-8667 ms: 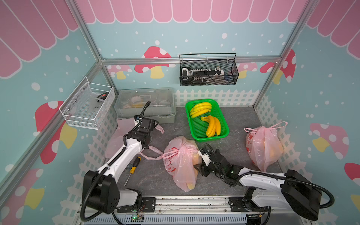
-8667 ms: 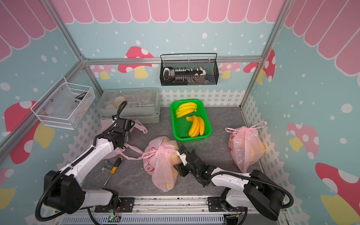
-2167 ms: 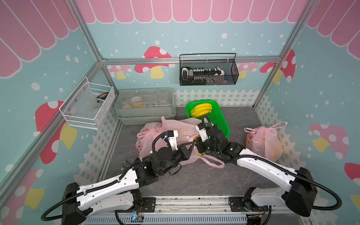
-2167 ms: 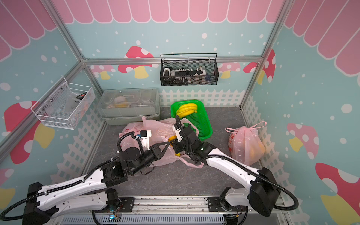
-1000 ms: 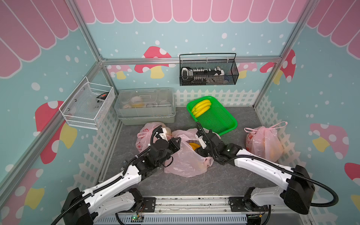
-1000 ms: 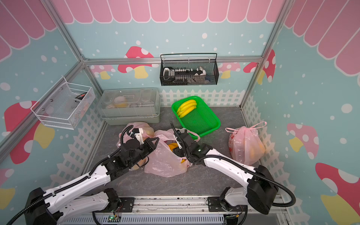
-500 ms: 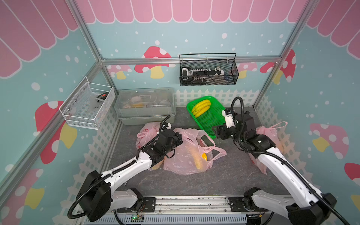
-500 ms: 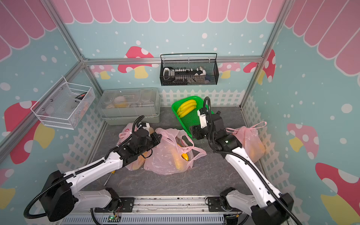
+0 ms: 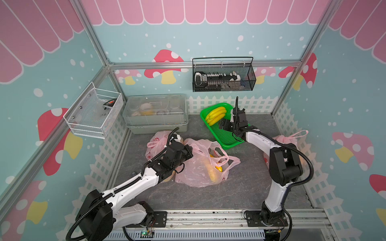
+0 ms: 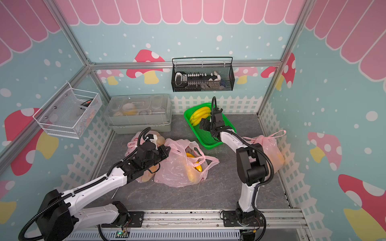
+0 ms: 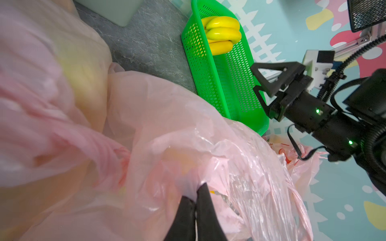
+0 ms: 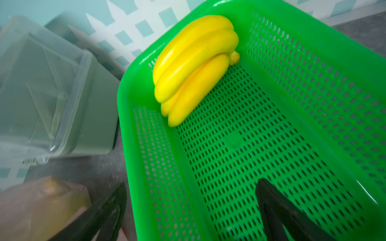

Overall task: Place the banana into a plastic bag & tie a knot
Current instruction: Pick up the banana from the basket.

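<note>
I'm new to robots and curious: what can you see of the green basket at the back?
The green basket looks like plastic: rectangular, with perforated floor and walls and a solid rim. It sits askew on the grey tabletop near the white fence. One bunch of bananas lies in its far corner; the rest is bare. The right gripper hangs over it, fingers open, astride one wall.

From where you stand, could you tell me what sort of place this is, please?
Likely a robot training booth styled as a toy fruit stall: left arm and right arm on a rail, mushroom-print walls, a picket fence, and bananas in a basket.
</note>
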### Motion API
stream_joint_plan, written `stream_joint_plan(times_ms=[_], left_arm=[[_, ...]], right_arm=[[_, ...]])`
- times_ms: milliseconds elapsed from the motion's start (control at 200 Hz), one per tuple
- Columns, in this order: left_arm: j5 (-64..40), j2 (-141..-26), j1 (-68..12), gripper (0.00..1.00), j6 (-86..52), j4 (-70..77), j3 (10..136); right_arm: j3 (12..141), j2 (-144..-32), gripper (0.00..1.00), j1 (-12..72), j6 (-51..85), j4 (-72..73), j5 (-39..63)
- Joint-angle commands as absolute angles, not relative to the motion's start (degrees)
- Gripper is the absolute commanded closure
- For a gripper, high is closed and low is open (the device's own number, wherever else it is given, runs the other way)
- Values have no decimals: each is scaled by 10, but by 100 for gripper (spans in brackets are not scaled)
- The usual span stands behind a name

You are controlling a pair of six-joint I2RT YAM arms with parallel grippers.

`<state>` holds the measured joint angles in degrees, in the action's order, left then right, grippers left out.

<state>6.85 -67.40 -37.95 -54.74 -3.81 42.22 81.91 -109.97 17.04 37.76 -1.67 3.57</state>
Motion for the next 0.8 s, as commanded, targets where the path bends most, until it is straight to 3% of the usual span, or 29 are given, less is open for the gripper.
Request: stream_joint_plan(times_ms=[0,235,345,791], left_arm=[[82,-654,-377,100,-551,-43,402],[91,-636,-376,100,-549,-49,390],[91,-636,-376,100,-548,-50,388],[94,-645,-376,100,-541,-44,381]], right_arm=[[874,-1154,6,164,443,60,40],[956,-1267,6,140,560,90,43],[967,-1303,2,131,605,163,72],[1033,-1419,1,130,737,334,155]])
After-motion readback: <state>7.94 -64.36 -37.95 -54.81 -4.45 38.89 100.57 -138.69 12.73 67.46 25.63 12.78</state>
